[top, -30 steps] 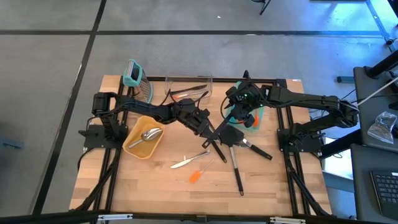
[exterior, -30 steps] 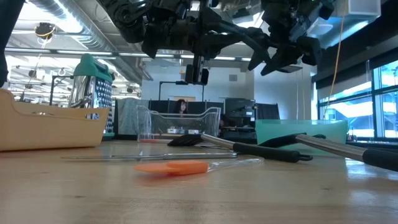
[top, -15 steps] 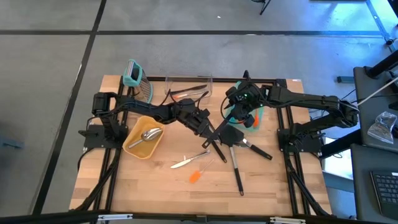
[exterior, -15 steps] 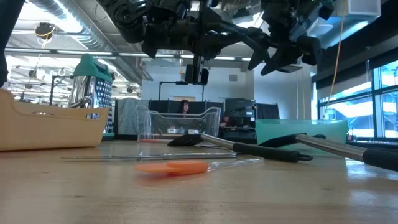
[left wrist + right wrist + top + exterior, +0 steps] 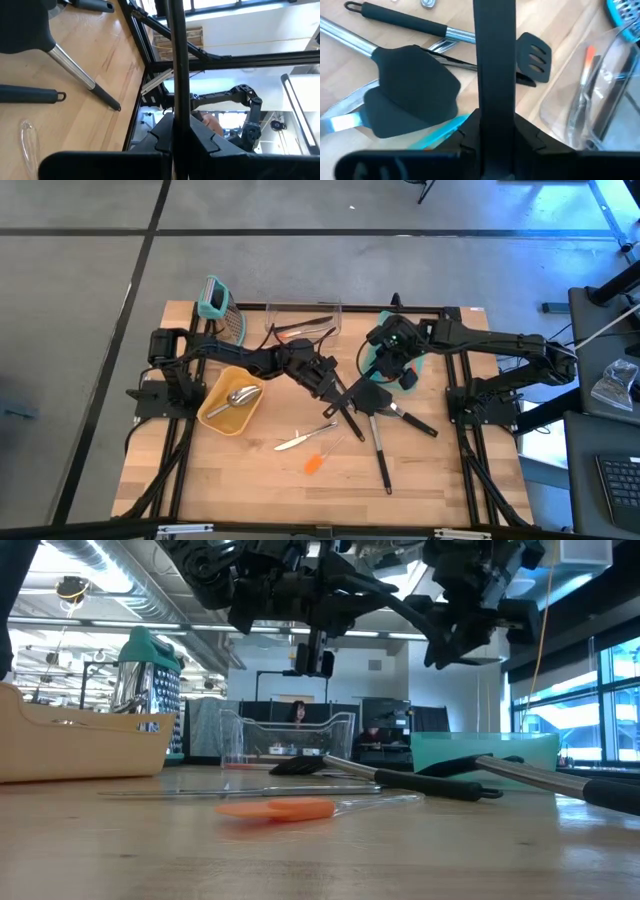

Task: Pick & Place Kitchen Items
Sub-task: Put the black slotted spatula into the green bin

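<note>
A long black utensil hangs high over the middle of the table, between my two grippers. My left gripper is shut on it and my right gripper is shut on its flat black handle. The utensil's head does not show. Below, on the wood, lie black turners with steel handles, a slotted black turner, an orange spatula and a thin metal piece. My left gripper pinches the thin black shaft between its two fingers; the shaft runs on out past the fingertips, clear of the table. My right gripper pinches the flat black handle between its two fingers, slanting down from the right. The handle runs along the fingers and beyond them, lifted clear.
A tan bowl with a silver scoop stands at the left. At the far edge are a teal-topped grater and a clear container with utensils. A teal container sits under my right gripper.
My right gripper has tipped a little further downward and shut its fingers on the black handle. My left gripper has kept still with the utensil.
</note>
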You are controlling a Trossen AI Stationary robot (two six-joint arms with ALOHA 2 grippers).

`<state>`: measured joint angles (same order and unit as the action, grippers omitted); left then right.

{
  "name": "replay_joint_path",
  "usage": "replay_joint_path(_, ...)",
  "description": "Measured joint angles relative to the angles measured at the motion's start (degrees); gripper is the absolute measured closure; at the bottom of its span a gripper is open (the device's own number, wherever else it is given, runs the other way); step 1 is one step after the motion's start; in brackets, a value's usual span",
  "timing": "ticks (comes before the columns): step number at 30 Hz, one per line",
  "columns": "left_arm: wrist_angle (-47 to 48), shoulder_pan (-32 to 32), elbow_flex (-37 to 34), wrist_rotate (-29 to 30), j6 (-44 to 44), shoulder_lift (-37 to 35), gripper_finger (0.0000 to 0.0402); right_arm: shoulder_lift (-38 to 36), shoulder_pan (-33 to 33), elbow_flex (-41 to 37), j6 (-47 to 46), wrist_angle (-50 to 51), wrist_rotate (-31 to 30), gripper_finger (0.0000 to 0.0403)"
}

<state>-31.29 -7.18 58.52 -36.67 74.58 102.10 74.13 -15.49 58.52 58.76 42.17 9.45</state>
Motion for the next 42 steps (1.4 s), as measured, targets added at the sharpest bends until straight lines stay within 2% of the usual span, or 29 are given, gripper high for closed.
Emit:
replay_joint_path(7, -0.43, 0.32, 0.0, -1.75, -0.62, 0.04, 0.0385, 0.0, 0.22, 0.09, -0.09, 1.13, 0.06, 0.034)
replay_joint_path(10, -0.72, 0.52, 0.0, -2.73, -2.19, 0.07, 0.0369, 0.0, 0.22, 0.11, 0.43, 1.63, 0.25, 0.034)
replay_joint_path(15, -1.83, 1.38, -0.02, -10.04, -4.31, -0.2, 0.0337, -0.01, -0.21, 0.04, 3.14, 3.72, -0.08, 0.034)
replay_joint_path(24, -8.08, 4.13, -0.02, -18.89, -7.37, -0.48, 0.0329, 0.12, -4.18, -0.07, 5.02, 8.45, -2.76, 0.034)
replay_joint_path(27, -8.29, 5.34, -0.02, -19.93, -7.6, -0.46, 0.0328, 0.5, -6.34, -0.1, 5.74, 8.95, -1.05, 0.034)
replay_joint_path(33, -8.28, 7.87, -0.02, -20.61, -10.08, -0.46, 0.0328, 0.48, -12.12, -3.06, 13.13, 7.32, 5.2, 0.034)
replay_joint_path(42, -7.98, 9.08, -0.02, -23.64, -11.76, -0.42, 0.0327, 5.58, -21.55, -4.09, 14.13, 6.14, 9.59, 0.034)
